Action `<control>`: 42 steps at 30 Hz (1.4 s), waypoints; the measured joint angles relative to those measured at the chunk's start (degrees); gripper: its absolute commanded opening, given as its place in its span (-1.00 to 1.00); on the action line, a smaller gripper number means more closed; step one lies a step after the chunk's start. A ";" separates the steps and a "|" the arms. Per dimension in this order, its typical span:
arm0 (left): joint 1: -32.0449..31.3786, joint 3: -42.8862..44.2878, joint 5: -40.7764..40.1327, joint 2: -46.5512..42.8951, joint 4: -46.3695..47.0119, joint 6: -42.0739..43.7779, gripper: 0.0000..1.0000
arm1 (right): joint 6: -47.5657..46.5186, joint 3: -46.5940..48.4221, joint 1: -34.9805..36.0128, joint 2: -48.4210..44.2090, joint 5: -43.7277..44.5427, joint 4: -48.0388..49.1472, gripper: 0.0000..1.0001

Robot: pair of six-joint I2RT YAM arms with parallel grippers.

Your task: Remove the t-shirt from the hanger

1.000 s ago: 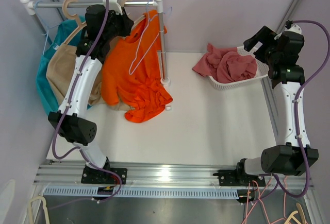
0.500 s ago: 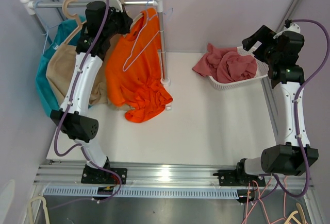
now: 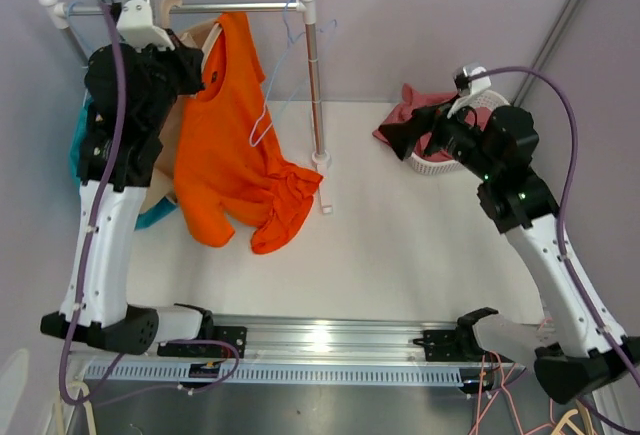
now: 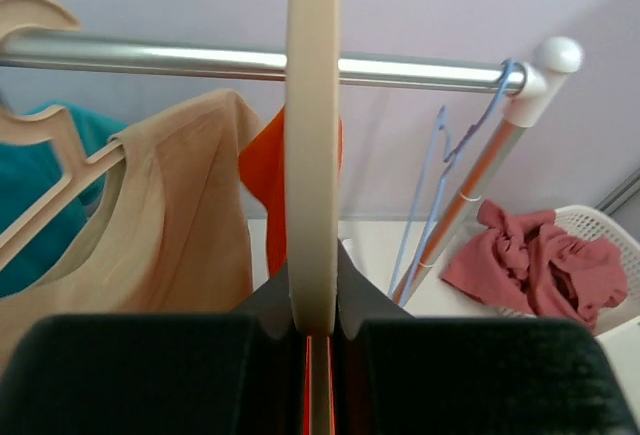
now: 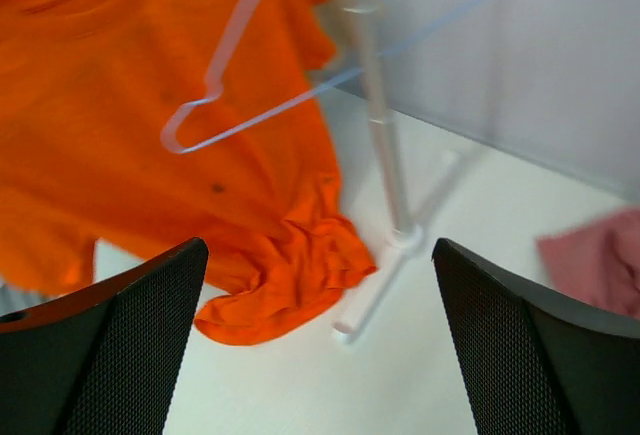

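One hanger (image 4: 313,105) (bearing orange t-shirt (image 3: 225,145)) is pinched by left end effector (image 4: 312,327); right end effector (image 5: 320,350) gapes.

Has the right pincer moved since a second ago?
Yes. The right pincer swung left, from the right end of the basket to its left end, nearer the rack post.

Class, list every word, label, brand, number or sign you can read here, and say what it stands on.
None can be read. The orange t-shirt is plain except for small dark specks that are too small to make out. The cream hanger, rail and white basket show no lettering.
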 measured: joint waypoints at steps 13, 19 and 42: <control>-3.58 -6.75 -13.53 -10.71 -13.94 -14.64 -0.99 | -8.04 -22.97 46.64 -2.64 4.79 26.51 0.99; -5.57 -10.78 -19.39 -13.25 -19.65 -21.73 -0.99 | -8.98 -23.67 55.19 9.66 16.33 33.79 0.99; -9.66 -12.87 -25.22 -8.72 -21.90 -24.94 -0.99 | -5.92 -10.29 61.29 24.04 18.97 36.48 0.89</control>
